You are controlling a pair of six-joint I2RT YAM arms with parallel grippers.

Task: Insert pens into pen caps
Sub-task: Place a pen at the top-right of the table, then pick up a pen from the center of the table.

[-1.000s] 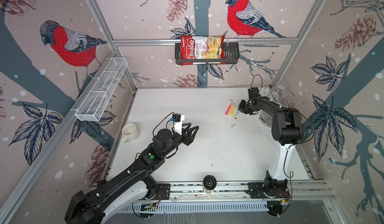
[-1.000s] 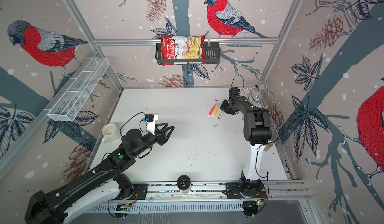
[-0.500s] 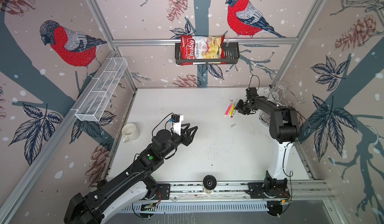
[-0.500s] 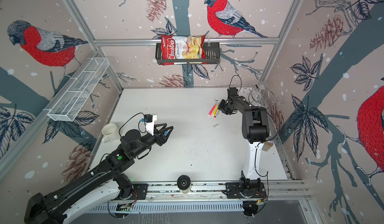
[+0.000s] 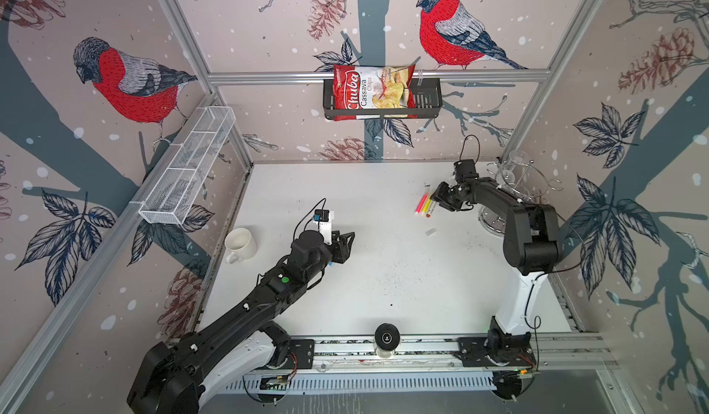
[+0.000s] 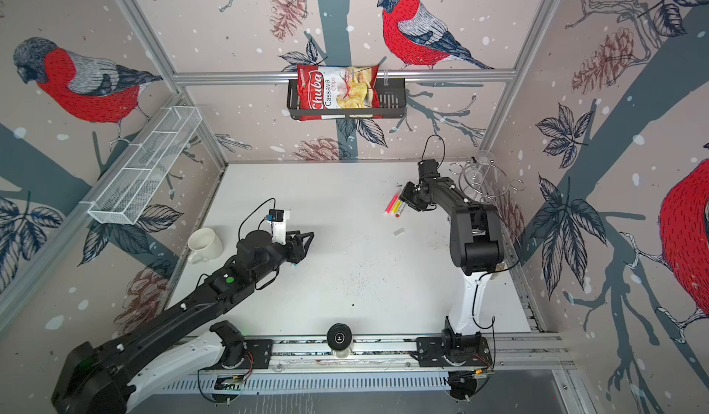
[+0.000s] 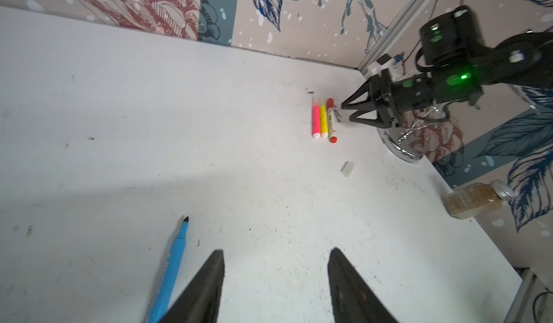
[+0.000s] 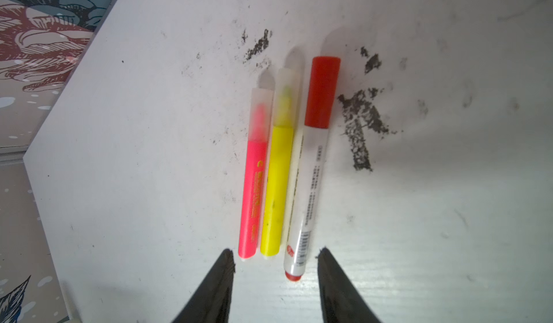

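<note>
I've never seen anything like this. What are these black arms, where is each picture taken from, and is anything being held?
These are two robot arms, each ending in a two-fingered gripper. Two pictures look down on the whole scene from overhead. The other two come from a camera on each arm's wrist. On the white table lie a pink pen, a yellow pen and a white pen with a red cap, side by side, all capped. A blue pen lies uncapped near the left gripper, and a loose cap lies apart from them. The left gripper and the right gripper are both open, holding nothing.
</note>
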